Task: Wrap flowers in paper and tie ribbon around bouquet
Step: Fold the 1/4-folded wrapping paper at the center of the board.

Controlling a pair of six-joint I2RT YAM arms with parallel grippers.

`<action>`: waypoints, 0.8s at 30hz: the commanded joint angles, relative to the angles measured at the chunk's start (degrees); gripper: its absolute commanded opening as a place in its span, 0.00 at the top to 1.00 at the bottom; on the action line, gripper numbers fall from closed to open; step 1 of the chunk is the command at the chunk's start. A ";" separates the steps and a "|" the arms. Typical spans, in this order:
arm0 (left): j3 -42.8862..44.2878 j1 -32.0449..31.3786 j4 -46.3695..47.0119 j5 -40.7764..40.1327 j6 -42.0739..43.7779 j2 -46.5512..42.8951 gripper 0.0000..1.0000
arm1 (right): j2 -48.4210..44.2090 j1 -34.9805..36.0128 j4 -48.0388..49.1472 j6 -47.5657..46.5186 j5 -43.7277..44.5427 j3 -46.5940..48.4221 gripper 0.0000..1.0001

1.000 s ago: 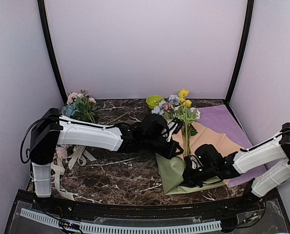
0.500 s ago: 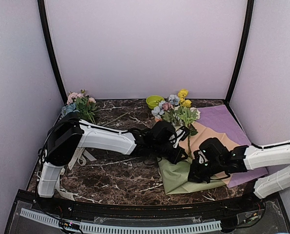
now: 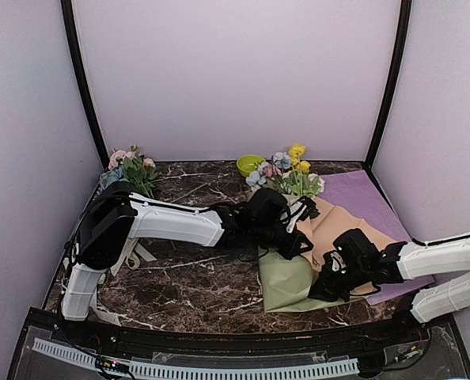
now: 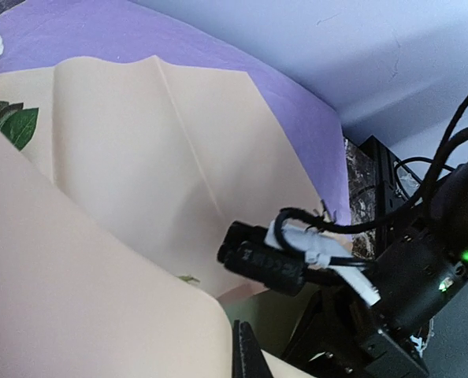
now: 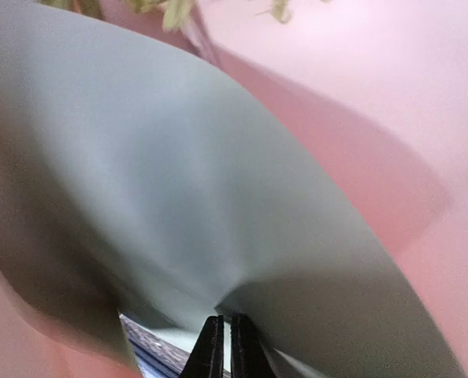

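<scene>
The flowers [image 3: 286,176] lie heads toward the back wall on the paper, a peach-tan sheet [image 3: 355,229] over a sage-green sheet [image 3: 286,283]. My left gripper [image 3: 301,242] reaches in from the left over the stems and is shut on a raised fold of the peach sheet [image 4: 76,291]. Both dark tips of the left gripper [image 4: 242,348] show in its wrist view. My right gripper [image 3: 324,290] sits at the green sheet's near right edge. The right gripper [image 5: 222,346] is shut on the green sheet [image 5: 179,157], which curls up from its tips. The ribbon [image 3: 123,255] lies loose at the far left.
A flat purple sheet [image 3: 363,196] lies under the paper at the right. A lime bowl [image 3: 249,164] stands by the back wall. A loose cluster of pink and blue blooms [image 3: 129,169] sits at the back left. My right arm [image 4: 423,276] is close beside the left gripper.
My left gripper has moved right, carrying the peach fold over the stems, which now are covered. My right gripper has slid right along the green sheet's near edge.
</scene>
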 commanded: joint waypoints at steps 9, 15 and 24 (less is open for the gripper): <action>6.92 0.23 5.73 6.69 -0.99 7.86 1.00 | 0.02 -1.60 9.23 3.52 -3.03 -7.11 0.96; 10.97 0.23 3.29 6.89 -0.70 13.22 1.00 | -1.78 -1.60 1.61 1.21 -2.00 -3.35 0.96; 11.03 0.47 2.94 5.72 -1.47 14.71 1.00 | -10.70 -2.18 -26.05 -2.78 5.39 6.28 0.91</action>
